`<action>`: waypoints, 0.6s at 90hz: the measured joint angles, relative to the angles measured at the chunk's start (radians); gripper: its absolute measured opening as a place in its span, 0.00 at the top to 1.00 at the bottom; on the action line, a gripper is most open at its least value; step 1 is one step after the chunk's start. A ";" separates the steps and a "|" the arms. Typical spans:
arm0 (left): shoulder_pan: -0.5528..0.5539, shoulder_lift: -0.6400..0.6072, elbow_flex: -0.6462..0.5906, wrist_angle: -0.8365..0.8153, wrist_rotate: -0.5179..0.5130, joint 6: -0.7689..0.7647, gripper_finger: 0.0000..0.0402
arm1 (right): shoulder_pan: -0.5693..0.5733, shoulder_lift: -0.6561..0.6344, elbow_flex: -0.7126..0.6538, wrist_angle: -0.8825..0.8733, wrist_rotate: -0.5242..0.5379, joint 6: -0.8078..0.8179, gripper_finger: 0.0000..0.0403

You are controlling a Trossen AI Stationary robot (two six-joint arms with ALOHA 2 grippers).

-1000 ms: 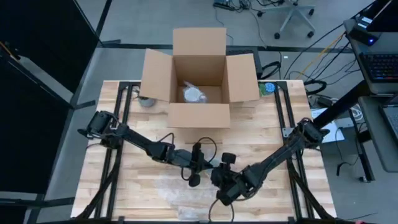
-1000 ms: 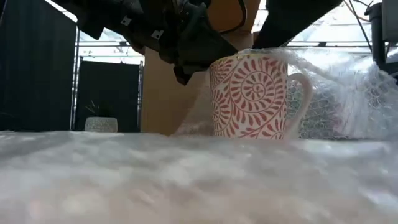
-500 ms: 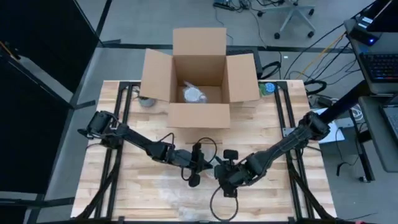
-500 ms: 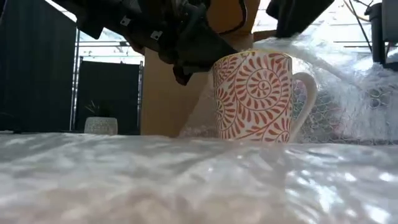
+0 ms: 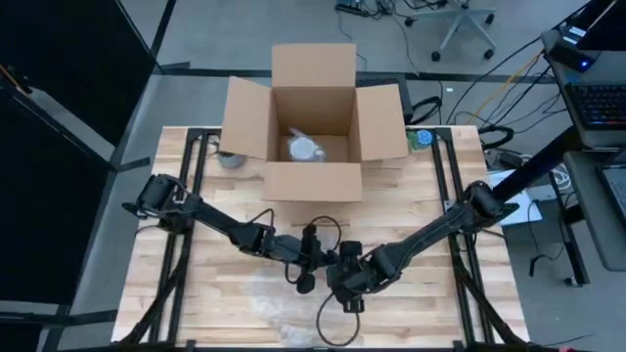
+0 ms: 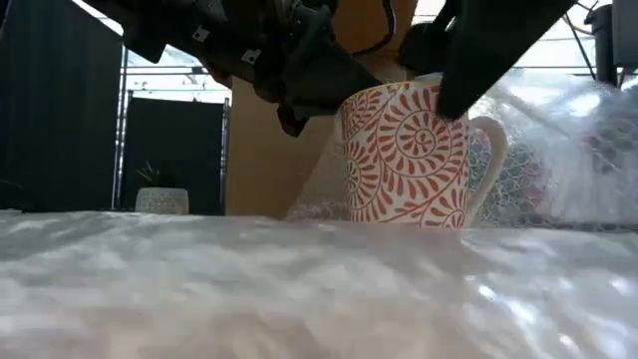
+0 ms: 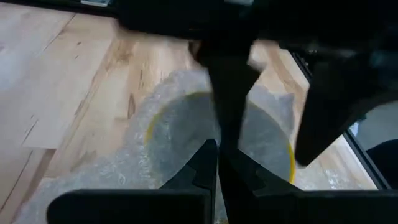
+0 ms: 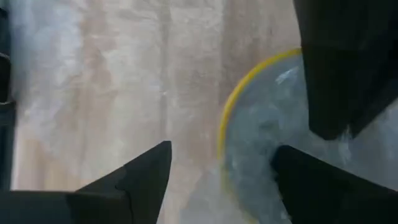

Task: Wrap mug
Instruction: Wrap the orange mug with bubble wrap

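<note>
A white mug with a red swirl pattern and a yellow rim stands upright on a sheet of bubble wrap near the table's front middle. Part of the wrap rises beside the mug's handle, and wrap lies over its mouth. My left gripper is shut at the rim's left side. My right gripper hangs open over the rim, one finger outside the mug and one over its mouth. Both arms hide the mug in the high view. My left gripper has the mug's rim at its left side, coming from the table's left and slanting down. The fingers themselves hide the exact place of contact. The mug stands upright on the wrap. Whether my right gripper touches the mug or the wrap I cannot tell.
An open cardboard box stands at the far middle with a wrapped thing inside. A small grey pot sits left of the box and a green thing right of it. Bare wood lies to both sides.
My right gripper has gone from the near right toward the mug, up and to the table's left. It now stands right over the rim. The mug has shifted slightly toward the table's right.
</note>
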 joint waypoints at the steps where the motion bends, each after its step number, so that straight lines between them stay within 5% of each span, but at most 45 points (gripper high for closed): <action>1: 0.000 0.000 0.000 0.001 0.000 0.000 1.00 | -0.004 0.004 0.000 0.001 -0.005 -0.002 0.38; 31: -0.001 0.000 -0.001 -0.005 0.003 0.000 1.00 | -0.046 0.106 0.009 0.042 -0.092 -0.055 0.38; 54: 0.000 0.000 -0.001 0.003 0.003 0.000 1.00 | -0.040 0.033 -0.001 0.026 -0.092 -0.039 0.38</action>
